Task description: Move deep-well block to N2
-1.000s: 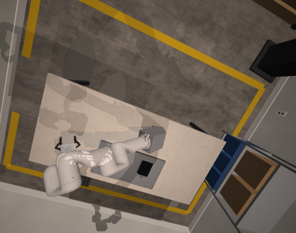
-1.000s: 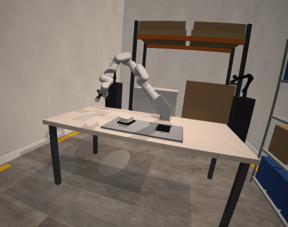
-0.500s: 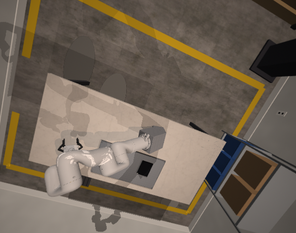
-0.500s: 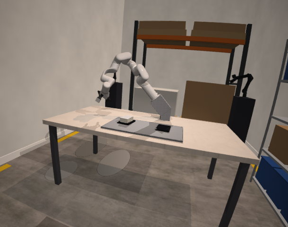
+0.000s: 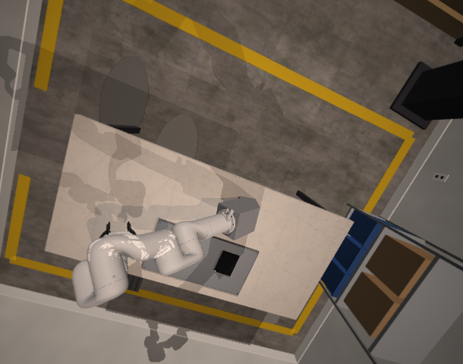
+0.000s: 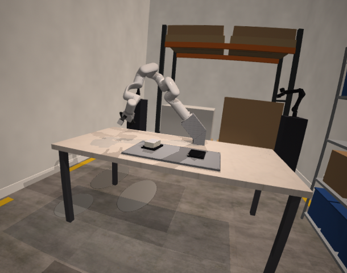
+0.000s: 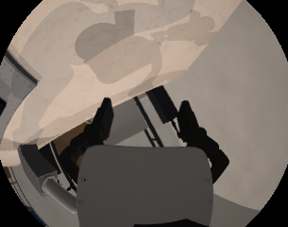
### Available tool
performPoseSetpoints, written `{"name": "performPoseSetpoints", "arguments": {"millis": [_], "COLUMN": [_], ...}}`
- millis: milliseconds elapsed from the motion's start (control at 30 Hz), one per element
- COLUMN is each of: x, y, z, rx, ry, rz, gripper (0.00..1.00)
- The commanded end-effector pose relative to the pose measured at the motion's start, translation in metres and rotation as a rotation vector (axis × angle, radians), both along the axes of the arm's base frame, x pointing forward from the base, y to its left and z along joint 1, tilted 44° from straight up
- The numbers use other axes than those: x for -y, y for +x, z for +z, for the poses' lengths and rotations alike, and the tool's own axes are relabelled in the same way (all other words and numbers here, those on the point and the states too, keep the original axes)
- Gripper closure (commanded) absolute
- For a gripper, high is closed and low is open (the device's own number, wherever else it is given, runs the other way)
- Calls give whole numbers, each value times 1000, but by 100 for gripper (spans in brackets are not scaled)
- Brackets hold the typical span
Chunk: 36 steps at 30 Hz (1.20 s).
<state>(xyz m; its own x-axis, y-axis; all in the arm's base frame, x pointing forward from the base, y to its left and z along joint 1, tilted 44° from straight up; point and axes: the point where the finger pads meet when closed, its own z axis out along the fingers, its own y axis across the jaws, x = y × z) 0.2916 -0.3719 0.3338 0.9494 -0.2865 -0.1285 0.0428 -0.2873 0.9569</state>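
One arm (image 5: 143, 244) (image 6: 150, 70) is arching above the gray board (image 5: 245, 258) (image 6: 173, 155); the white block (image 6: 152, 143) is sitting in the board's nest (image 6: 144, 147), well apart from the gripper (image 5: 118, 224) (image 6: 126, 116) (image 7: 145, 106), whose jaws are standing wide apart.

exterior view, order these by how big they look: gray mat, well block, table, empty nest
1. table
2. gray mat
3. empty nest and well block: too alike to rank
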Motion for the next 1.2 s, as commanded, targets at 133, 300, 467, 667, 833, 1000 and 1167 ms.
{"name": "performPoseSetpoints", "arguments": {"millis": [133, 300, 467, 667, 833, 1000, 1167], "x": [-18, -22, -36, -50, -59, -71, -87], "y": [24, 29, 42, 54, 60, 68, 77], "z": [-25, -32, -49, -66, -76, -90, -106], "rx": [52, 68, 105, 138, 157, 157, 207], "ry": [37, 54, 91, 129, 152, 152, 219], "rz": [72, 95, 147, 190, 215, 215, 275], "gripper": [0, 0, 0, 0, 0, 0, 0]}}
